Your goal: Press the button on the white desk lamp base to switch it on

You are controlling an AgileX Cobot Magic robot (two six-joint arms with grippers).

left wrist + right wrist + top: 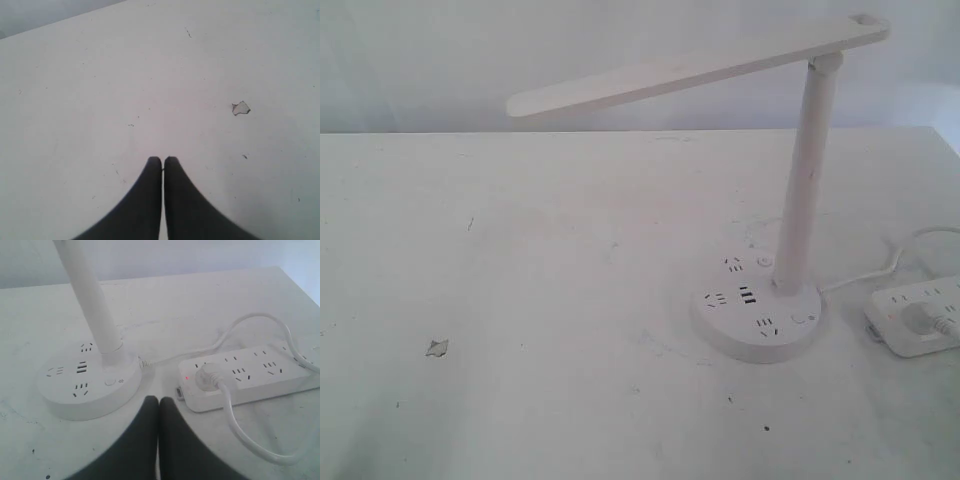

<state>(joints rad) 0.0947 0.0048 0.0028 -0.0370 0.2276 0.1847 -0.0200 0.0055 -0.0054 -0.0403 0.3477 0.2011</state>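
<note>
**Item 1, white desk lamp (806,170).** It stands on the right part of the table (520,300) in the exterior view. Its pole is upright and its long flat head reaches out leftward. You see no glow from the head, so judge it unlit.

**Item 2, base (87,385).** This round disc sits flat on the table with its sockets and dark slots facing up. The button (109,382) is on top, close to the foot of the pole, so it takes a press straight down. The exterior view shows a second small round one further back. You must judge which one switches the lamp.

**Item 3, power strip (245,377).** It lies just beside the base. A plug (207,376) is seated in it, a cord (250,322) loops behind, and a red light (187,378) shows. The lamp is probably powered.

**Item 4, right gripper (158,400).** Its fingers are clenched together on nothing, which makes a blunt tip suited to pressing. The base is near and just ahead of the tip, and the button is a short reach beyond the rim. You cannot tell its height above the table.

**Item 5, left gripper (163,160).** It is likewise clenched and empty. It hangs over bare table near a chip (240,107), well apart from the lamp. You can treat it as parked.
</note>
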